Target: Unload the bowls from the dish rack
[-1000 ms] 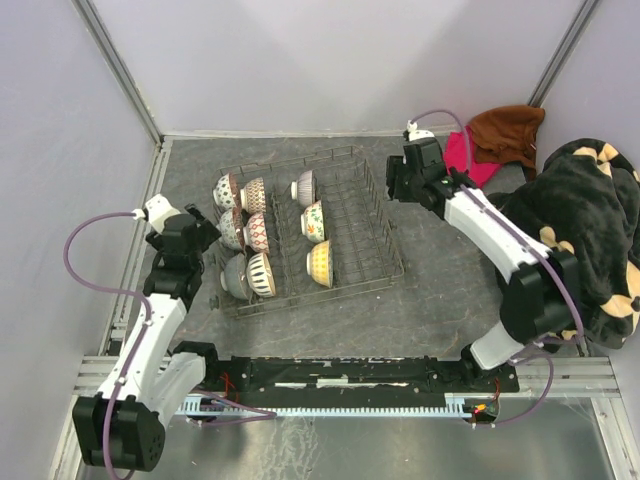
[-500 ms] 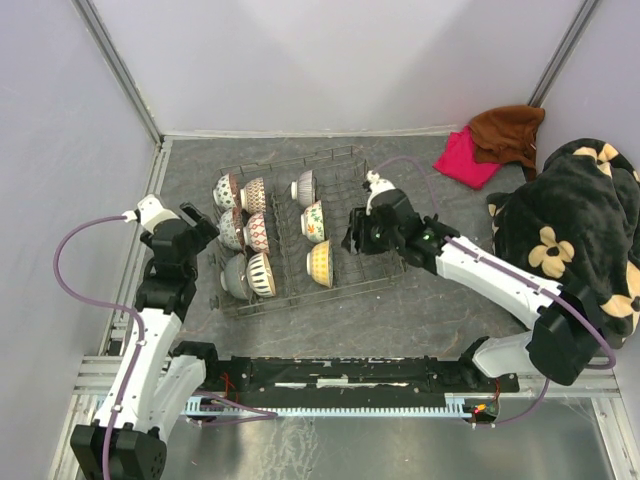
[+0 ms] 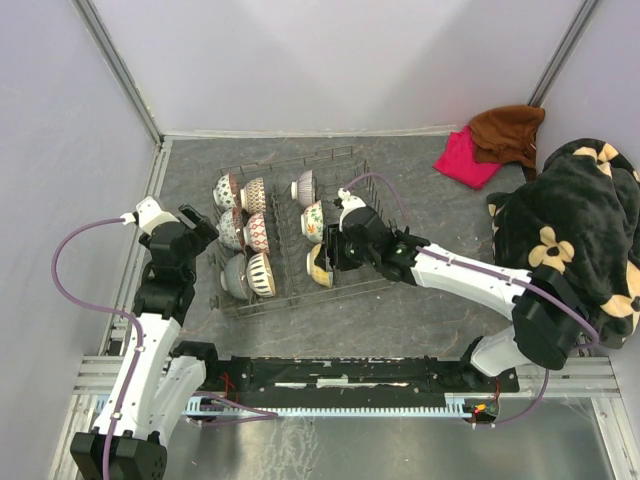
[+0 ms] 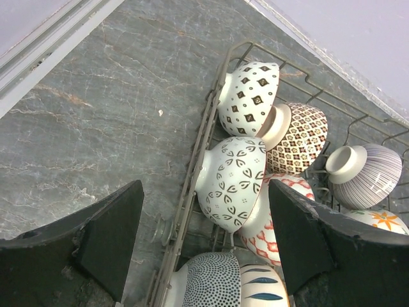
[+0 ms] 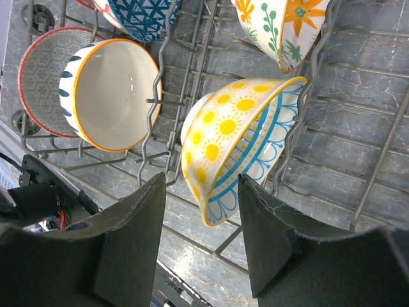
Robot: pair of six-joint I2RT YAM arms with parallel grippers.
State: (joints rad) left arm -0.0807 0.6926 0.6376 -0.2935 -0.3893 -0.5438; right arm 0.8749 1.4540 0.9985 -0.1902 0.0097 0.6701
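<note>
The dish rack point(image 3: 370, 235) stands mid-table with several bowls on edge in it. My right gripper point(image 3: 330, 255) is open and reaches into the rack's near right part. In the right wrist view its jaws point(image 5: 201, 211) straddle the lower rim of a yellow sun-patterned bowl point(image 5: 236, 141), with a gap on the left side. My left gripper point(image 3: 197, 228) hangs open just outside the rack's left wall. In the left wrist view it point(image 4: 204, 256) is above a white leaf-patterned bowl point(image 4: 233, 182) and a dotted bowl point(image 4: 211, 281), holding nothing.
A pink cloth point(image 3: 465, 158), a brown cloth point(image 3: 508, 130) and a black flowered blanket point(image 3: 580, 220) lie at the back right. Purple walls enclose the table. A floral bowl point(image 5: 281, 25) and an orange-rimmed bowl point(image 5: 115, 96) stand close to the yellow one.
My right arm swung from the rack's far right corner leftward and nearer, down over the yellow bowl, its jaws narrowing. My left gripper shifted slightly and stayed just as wide open.
</note>
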